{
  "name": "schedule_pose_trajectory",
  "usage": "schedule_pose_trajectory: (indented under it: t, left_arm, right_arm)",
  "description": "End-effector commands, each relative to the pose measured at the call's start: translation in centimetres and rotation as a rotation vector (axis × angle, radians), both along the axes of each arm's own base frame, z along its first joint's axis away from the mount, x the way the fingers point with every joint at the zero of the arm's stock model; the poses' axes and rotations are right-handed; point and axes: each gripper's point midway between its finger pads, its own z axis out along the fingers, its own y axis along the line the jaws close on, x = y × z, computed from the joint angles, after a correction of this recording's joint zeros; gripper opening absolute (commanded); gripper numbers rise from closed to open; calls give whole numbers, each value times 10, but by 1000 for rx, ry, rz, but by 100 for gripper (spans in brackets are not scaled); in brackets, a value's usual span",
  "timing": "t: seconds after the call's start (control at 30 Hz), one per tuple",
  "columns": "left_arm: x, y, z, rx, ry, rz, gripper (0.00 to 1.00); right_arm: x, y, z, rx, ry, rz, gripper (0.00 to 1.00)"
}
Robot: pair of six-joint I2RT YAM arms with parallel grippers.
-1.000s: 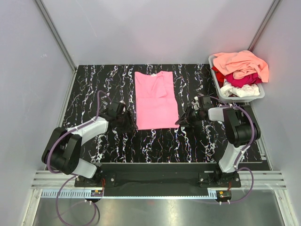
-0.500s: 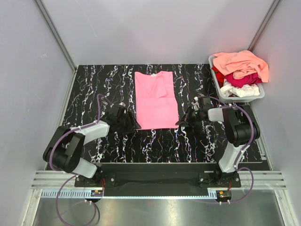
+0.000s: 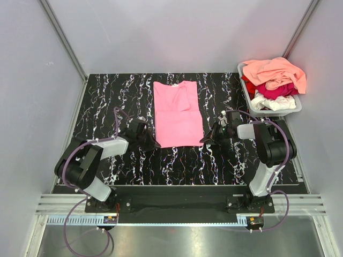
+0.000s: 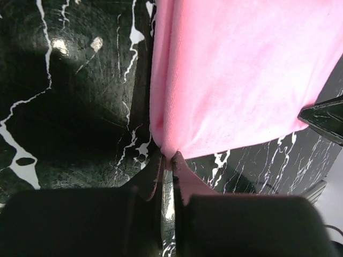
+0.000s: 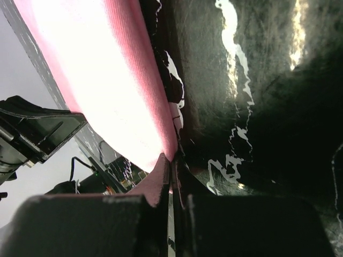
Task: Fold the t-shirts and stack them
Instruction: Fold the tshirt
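A pink t-shirt (image 3: pixel 177 112) lies folded into a long strip on the black marbled table (image 3: pixel 107 96), its neck toward the far edge. My left gripper (image 3: pixel 152 143) is shut on the shirt's near left corner (image 4: pixel 170 152). My right gripper (image 3: pixel 206 138) is shut on the near right corner (image 5: pixel 172 155). Both grippers sit low at the table surface, facing each other across the hem. In each wrist view the pink cloth (image 4: pixel 236 75) (image 5: pixel 102 80) runs away from the pinched corner, and the other gripper shows at the frame's edge.
A grey tub (image 3: pixel 289 110) at the far right corner holds a heap of peach-orange (image 3: pixel 276 69), crimson (image 3: pixel 278 91) and white (image 3: pixel 273 101) t-shirts. Grey walls enclose the table on three sides.
The left gripper slid right to the shirt's near left corner and shut on it. The right gripper shut on the near right corner. The shirt has not visibly moved.
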Motion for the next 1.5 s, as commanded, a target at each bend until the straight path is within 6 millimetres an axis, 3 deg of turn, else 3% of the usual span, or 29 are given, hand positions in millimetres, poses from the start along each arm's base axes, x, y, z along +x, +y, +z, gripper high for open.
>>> schedule_pose_trajectory:
  t: [0.0,0.17,0.2,0.27,0.37,0.5,0.57,0.73,0.97,1.2,1.27,1.47]
  left_arm:
    - [-6,4,2,62,2,-10,0]
    - [-31,3,27,120,-28,-29,0]
    - [-35,2,41,107,-60,-29,0]
    - [-52,1,49,118,-57,-37,0]
    - [-77,-2,80,62,-107,-36,0]
    - [-105,0,101,19,-117,-27,0]
    - [-120,2,114,-1,-125,-27,0]
    - [-137,18,132,18,-124,-16,1]
    - [-122,19,164,79,-199,-34,8]
    - [-87,8,168,88,-182,-68,7]
    - [-75,6,168,95,-183,-74,6]
    - [-40,14,174,103,-188,-91,5]
  right_arm:
    - [-9,-9,-4,-69,1,-26,0]
    - [-27,-12,23,-53,-1,-58,0]
    - [-28,-13,40,-43,-45,-65,0]
    - [-45,-16,45,-63,-25,-69,0]
    - [-66,-19,66,-79,-35,-77,0]
    - [-98,-24,100,-77,-71,-92,0]
    - [-117,-27,106,-84,-41,-96,0]
    - [-140,-33,130,-80,-65,-114,0]
    - [-114,-37,149,-142,-117,-122,0]
    - [-67,-34,163,-186,-156,-117,0]
    - [-56,-34,159,-206,-143,-119,0]
    - [-21,-31,164,-233,-165,-111,0]
